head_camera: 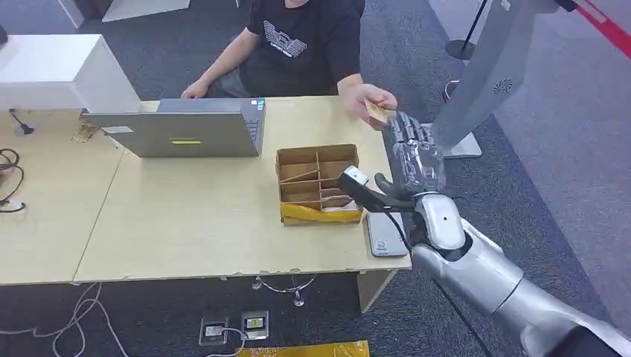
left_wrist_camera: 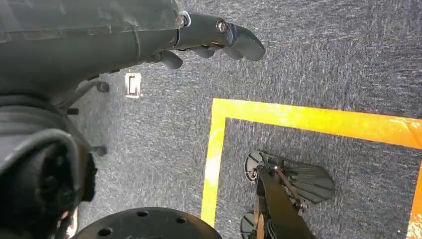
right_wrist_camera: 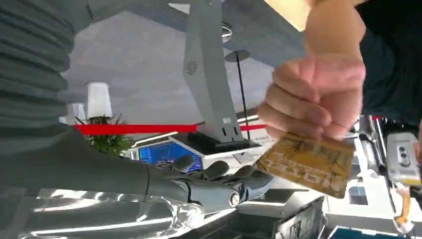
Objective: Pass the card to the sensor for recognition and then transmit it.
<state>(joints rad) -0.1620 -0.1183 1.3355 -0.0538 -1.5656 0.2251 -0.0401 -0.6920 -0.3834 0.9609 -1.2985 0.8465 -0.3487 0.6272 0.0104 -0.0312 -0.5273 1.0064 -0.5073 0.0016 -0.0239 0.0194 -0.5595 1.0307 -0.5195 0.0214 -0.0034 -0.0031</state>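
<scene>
Gold card (right_wrist_camera: 307, 164) pinched in person's hand (right_wrist_camera: 313, 97) at 1 o'clock off the table (head_camera: 193, 216), touching fingertips (right_wrist_camera: 259, 177) of raised right hand (head_camera: 413, 152), fingers extended, gripping nothing. Left hand (left_wrist_camera: 209, 37) hanging over carpet, fingers loosely apart, empty.

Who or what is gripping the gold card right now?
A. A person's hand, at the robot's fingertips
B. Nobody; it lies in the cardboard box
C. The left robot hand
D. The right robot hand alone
A: a person's hand pinches the gold card at the fingertips of the right robot hand, whose fingers lie extended.
</scene>
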